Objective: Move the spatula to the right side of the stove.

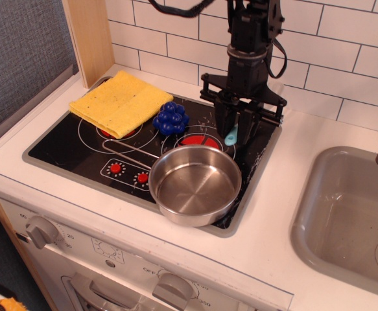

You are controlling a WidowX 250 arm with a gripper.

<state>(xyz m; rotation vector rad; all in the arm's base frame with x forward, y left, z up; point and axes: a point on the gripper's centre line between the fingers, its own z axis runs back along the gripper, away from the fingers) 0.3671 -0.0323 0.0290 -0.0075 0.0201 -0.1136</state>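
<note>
The black glossy stove with a grey rim lies on the white counter. My gripper hangs over the stove's back right part, pointing down. It is shut on the spatula, whose light blue handle end sticks out below the fingers. The spatula's grey head is hidden inside the gripper. The handle tip hangs just above the glass, right of the back right red burner.
A steel pot sits on the stove's front right corner, close below the gripper. A blue toy grape bunch lies mid-stove. A yellow cloth covers the back left burner. A grey sink is at the right.
</note>
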